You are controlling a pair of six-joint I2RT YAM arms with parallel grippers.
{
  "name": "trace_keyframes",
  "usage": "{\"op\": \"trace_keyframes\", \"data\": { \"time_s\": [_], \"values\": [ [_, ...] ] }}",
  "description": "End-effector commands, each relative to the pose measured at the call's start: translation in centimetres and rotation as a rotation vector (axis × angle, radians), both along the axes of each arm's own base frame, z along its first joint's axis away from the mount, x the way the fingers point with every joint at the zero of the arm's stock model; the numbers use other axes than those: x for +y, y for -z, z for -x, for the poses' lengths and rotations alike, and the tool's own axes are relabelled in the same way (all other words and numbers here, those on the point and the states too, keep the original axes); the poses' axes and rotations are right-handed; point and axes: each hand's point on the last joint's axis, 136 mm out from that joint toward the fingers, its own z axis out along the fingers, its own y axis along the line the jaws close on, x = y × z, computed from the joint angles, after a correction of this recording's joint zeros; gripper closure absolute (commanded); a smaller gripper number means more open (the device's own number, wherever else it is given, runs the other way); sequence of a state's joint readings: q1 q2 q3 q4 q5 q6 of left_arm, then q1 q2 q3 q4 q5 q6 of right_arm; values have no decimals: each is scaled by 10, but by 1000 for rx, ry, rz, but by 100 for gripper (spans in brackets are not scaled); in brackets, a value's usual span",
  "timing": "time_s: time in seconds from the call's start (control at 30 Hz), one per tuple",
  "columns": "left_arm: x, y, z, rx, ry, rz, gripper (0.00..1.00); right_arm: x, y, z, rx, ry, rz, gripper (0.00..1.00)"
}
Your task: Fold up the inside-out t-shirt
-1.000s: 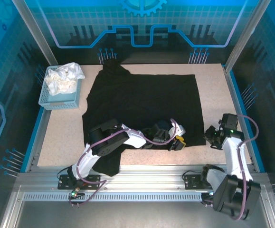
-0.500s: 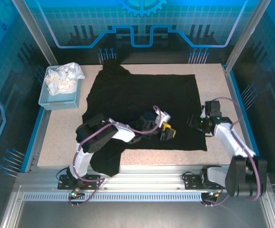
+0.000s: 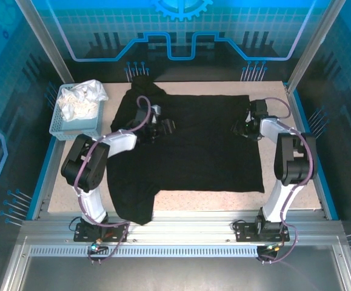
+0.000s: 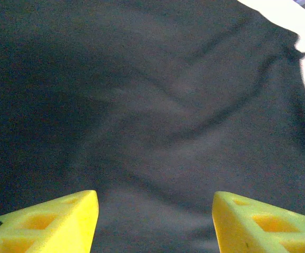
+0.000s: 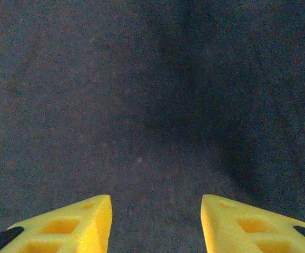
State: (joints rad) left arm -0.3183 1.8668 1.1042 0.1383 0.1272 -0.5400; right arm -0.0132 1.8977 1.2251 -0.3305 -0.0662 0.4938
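a: quick, what's different from a second ago?
b: your left gripper (image 4: 155, 193) and right gripper (image 5: 156, 196) have left the near hem and gone up to the far half of the inside-out t-shirt (image 3: 193, 151), which lies spread flat on the table (image 3: 275, 91). both sets of jaws stand apart, nothing between them, plain black cloth under each.
a: and the fold?
b: nothing folded yet. looks like you're lining up a fresh grab near the far edge.
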Motion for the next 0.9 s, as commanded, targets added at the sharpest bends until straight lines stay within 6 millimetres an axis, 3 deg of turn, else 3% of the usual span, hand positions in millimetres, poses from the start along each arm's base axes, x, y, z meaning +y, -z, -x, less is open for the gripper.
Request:
{"op": "trace_keyframes", "data": {
  "time_s": [0.0,0.2,0.4,0.57,0.7,0.77,0.87],
  "values": [
    [27,29,5,185,-54,-1,40,3,15,-5,74,-1,-10,52],
    [57,58,-8,316,-89,18,38,10,32,-19,141,-21,-59,53],
    [64,74,-26,381,-86,43,39,13,40,-43,162,-26,-83,54],
    [67,71,-52,382,-83,39,39,11,35,-66,150,-24,-74,55],
    [66,62,-74,360,-83,33,38,-1,19,-85,119,-11,-46,55],
    [66,60,-84,363,-81,37,38,-6,26,-88,133,-4,-46,55],
    [65,53,-95,351,-82,44,38,-15,17,-92,128,0,-38,55]
  ]
}}
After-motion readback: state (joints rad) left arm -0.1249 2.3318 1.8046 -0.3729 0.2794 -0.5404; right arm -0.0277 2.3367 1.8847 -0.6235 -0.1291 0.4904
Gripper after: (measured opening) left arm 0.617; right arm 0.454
